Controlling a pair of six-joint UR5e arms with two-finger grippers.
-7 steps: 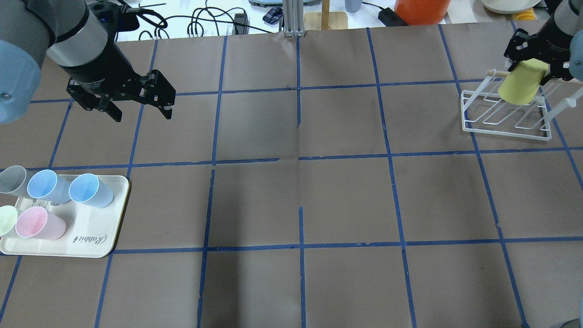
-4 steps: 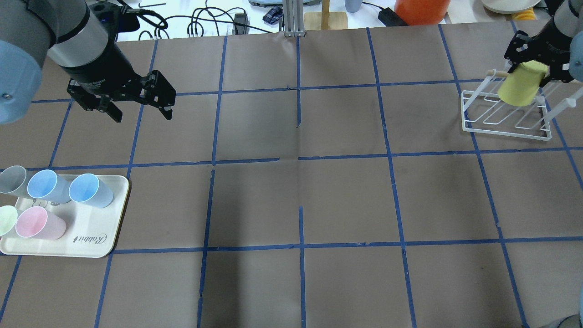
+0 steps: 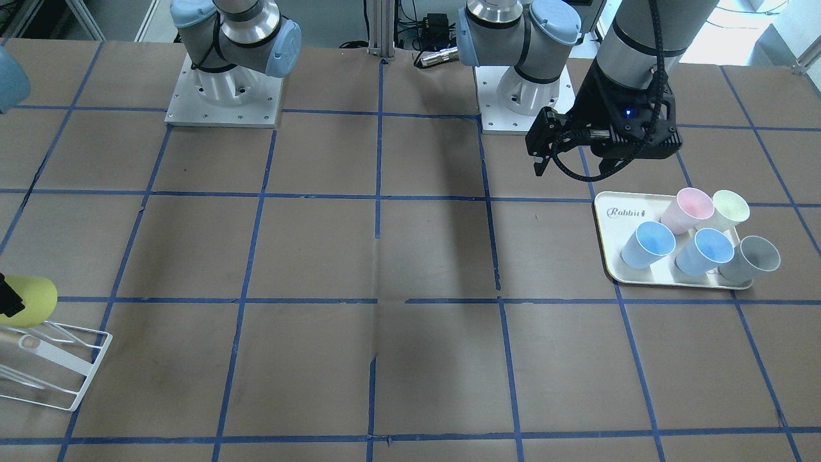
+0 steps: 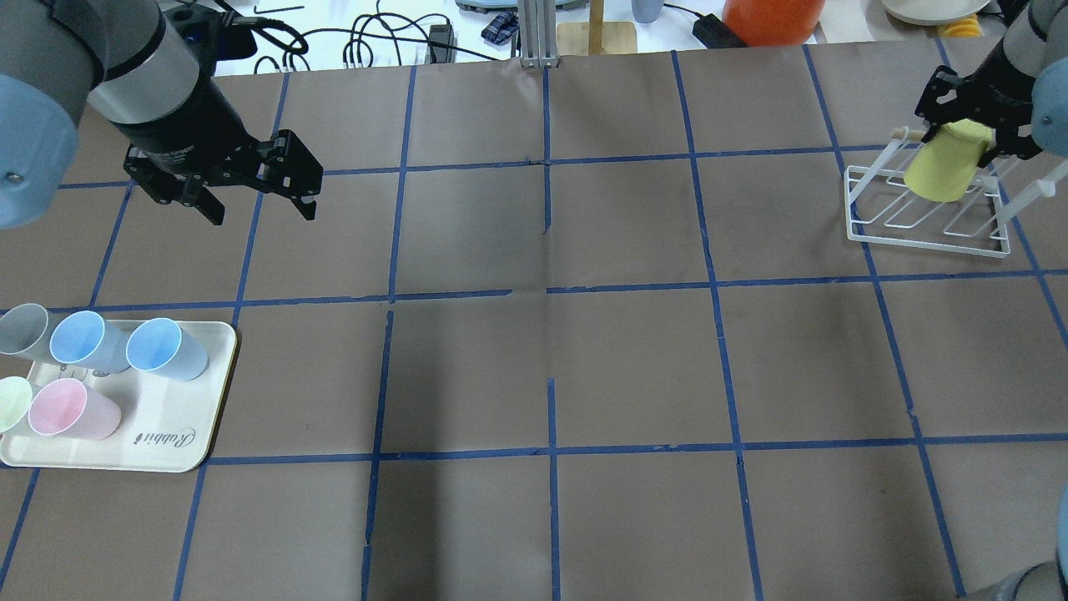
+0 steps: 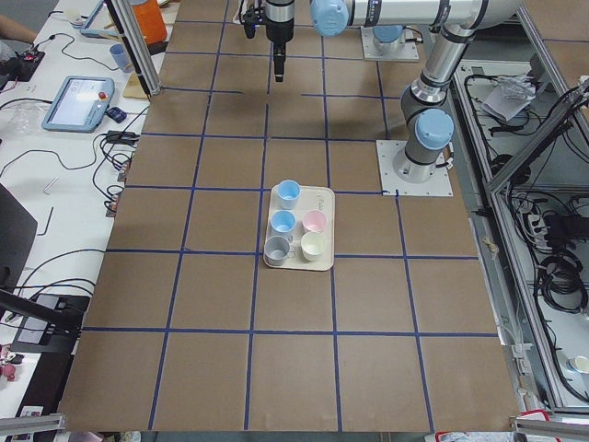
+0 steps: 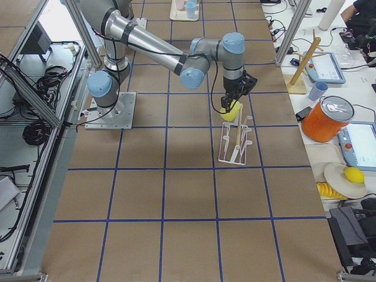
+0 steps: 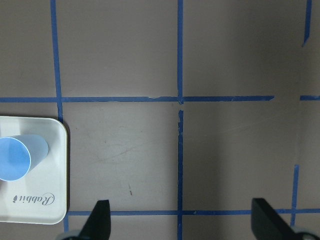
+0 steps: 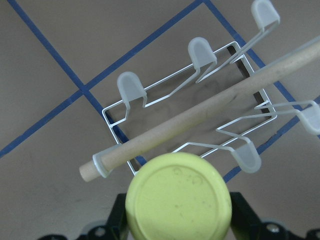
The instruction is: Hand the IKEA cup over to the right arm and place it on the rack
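The bright yellow IKEA cup (image 4: 941, 167) is held tilted in my right gripper (image 4: 959, 132), which is shut on its base end. The cup hangs over the left part of the white wire rack (image 4: 926, 219), near the wooden dowel (image 8: 210, 112). In the right wrist view the cup's round bottom (image 8: 178, 200) fills the lower middle, just in front of the dowel's end. The front-facing view shows the cup (image 3: 29, 300) above the rack (image 3: 61, 369) at the left edge. My left gripper (image 4: 259, 207) is open and empty, hovering beyond the tray.
A cream tray (image 4: 167, 417) at the near left holds several cups: two blue (image 4: 163, 349), pink (image 4: 71, 409), grey and pale green. In the left wrist view the tray corner (image 7: 45, 200) lies at lower left. Cables and an orange container (image 4: 772, 21) lie beyond the table's far edge.
My right gripper has carried the yellow cup a little to the left and lower over the rack. The left arm has stayed nearly still.
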